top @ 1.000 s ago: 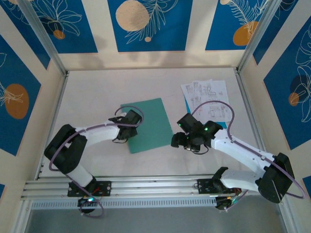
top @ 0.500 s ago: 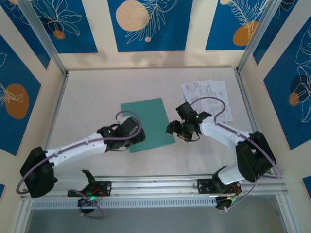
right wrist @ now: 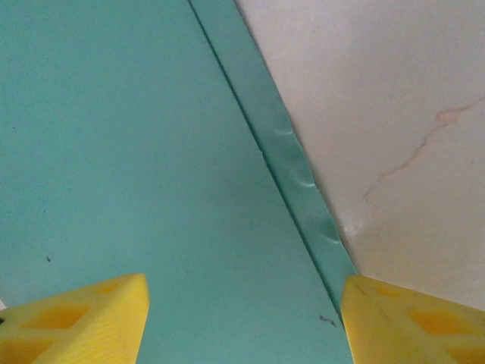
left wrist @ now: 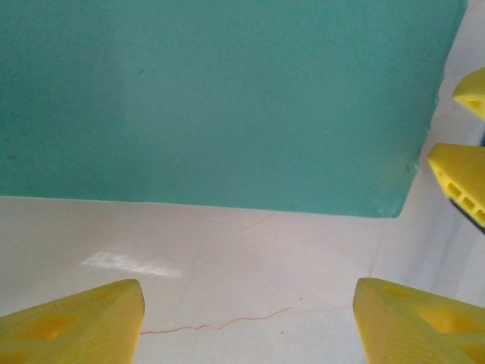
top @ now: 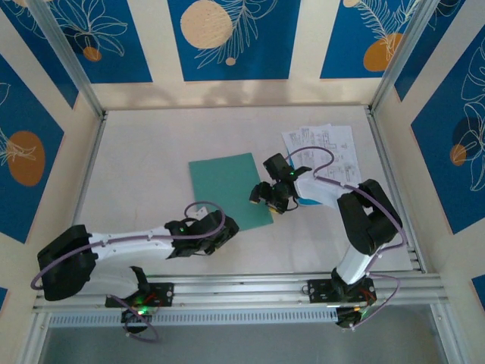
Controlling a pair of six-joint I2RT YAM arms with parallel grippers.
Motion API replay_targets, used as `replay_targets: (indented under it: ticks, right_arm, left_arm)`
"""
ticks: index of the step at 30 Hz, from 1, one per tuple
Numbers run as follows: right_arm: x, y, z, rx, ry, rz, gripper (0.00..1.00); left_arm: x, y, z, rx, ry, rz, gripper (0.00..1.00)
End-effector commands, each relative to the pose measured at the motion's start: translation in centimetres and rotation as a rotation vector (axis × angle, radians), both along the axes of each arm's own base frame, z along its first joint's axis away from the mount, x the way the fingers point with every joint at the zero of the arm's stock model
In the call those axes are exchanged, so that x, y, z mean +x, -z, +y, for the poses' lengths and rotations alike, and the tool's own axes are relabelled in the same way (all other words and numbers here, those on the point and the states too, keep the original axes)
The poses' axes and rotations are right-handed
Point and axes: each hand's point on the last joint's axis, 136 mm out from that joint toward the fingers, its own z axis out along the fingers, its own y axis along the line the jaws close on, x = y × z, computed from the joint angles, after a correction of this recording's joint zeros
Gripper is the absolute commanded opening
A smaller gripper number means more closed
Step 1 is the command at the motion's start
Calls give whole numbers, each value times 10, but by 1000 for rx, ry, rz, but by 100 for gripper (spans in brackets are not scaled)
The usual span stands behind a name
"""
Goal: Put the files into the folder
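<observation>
The teal folder lies flat and closed in the middle of the table. Beyond my left gripper, which hovers open over bare table just short of the near edge, the folder spreads wide. In the top view my left gripper sits at the folder's near edge. My right gripper hangs open over the folder's right edge, straddling the folder and its ribbed spine strip; nothing is between the fingers of my right gripper. The files, white printed sheets with a blue one, lie at the back right.
The right gripper's yellow fingertips show at the right edge of the left wrist view, close by. Metal rails run along the near edge. Patterned walls enclose the pale table on three sides.
My left gripper slid from the folder's left side toward the near edge and opened wider. My right gripper moved left and away to the folder's right edge. The folder stayed put.
</observation>
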Motion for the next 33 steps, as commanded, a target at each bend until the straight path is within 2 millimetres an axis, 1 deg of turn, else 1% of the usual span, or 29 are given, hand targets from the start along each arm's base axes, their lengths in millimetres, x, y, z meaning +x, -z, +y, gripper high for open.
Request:
replay_targets:
  ticks: [1, 7, 15, 21, 24, 30, 33]
  right_arm:
    - [6, -3, 6, 17, -7, 3, 68]
    - [9, 0, 8, 20, -1, 9, 68]
    - [4, 12, 8, -3, 2, 38, 68]
    - [-11, 20, 2, -65, 26, 71, 68]
    - [-22, 21, 4, -87, 38, 77, 68]
    - [-41, 21, -2, -96, 129, 119, 68]
    - [-50, 19, -6, -98, 169, 130, 68]
  left_arm:
    - [1, 10, 1, -39, -78, 24, 73]
    - [-1, 17, 6, -31, -91, 29, 73]
    - [0, 20, 9, -38, -113, 23, 73]
    - [9, 21, 11, -76, -168, -17, 73]
    - [15, 23, 12, -113, -213, -47, 72]
    - [21, 25, 11, -161, -265, -66, 69]
    - [24, 26, 16, -174, -299, -77, 67]
